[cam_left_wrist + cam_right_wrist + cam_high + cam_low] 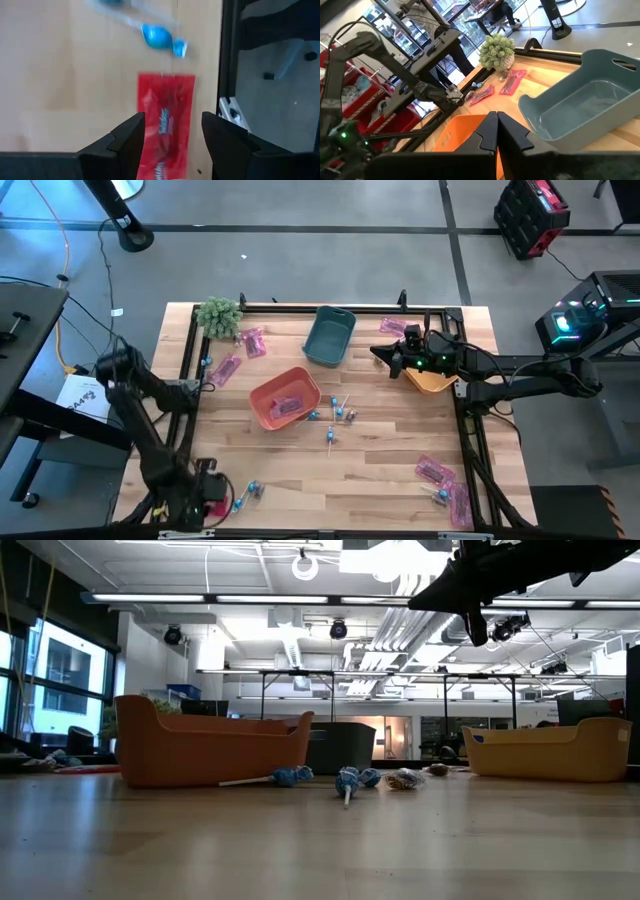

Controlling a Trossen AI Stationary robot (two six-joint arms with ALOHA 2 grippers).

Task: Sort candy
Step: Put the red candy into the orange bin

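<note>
At the near left corner of the wooden table [380,470], the left gripper [172,132] hangs over a flat red-pink candy packet [165,125], its two fingers [131,137] standing apart on either side of the wrapper. The packet's long axis runs straight out between the fingers, so they straddle its narrow width; a short drop and a squeeze across that width looks like the coming move. Nothing is gripped yet.

Just beyond the packet's far end lies a blue-wrapped lollipop [162,37], near but not touching it, with its thin stick pointing away. It is clear of the fingers, though a sloppy descent could nudge it. The black table frame [227,60] runs close along one long side of the packet, so room on that side is tight; the bare wood on the other side is open.

The left arm is plainly the nearer one. The right gripper [385,355] sits well apart at the far right, fingers pressed together and holding nothing, beside the orange bin [432,383] and near the teal bin [328,335].

The red bin [284,398] stands mid-table with pink packets in it, a likely destination, reached across open wood. More lollipops [340,415] lie just beside it, and further pink packets [445,480] rest near the right front corner.
</note>
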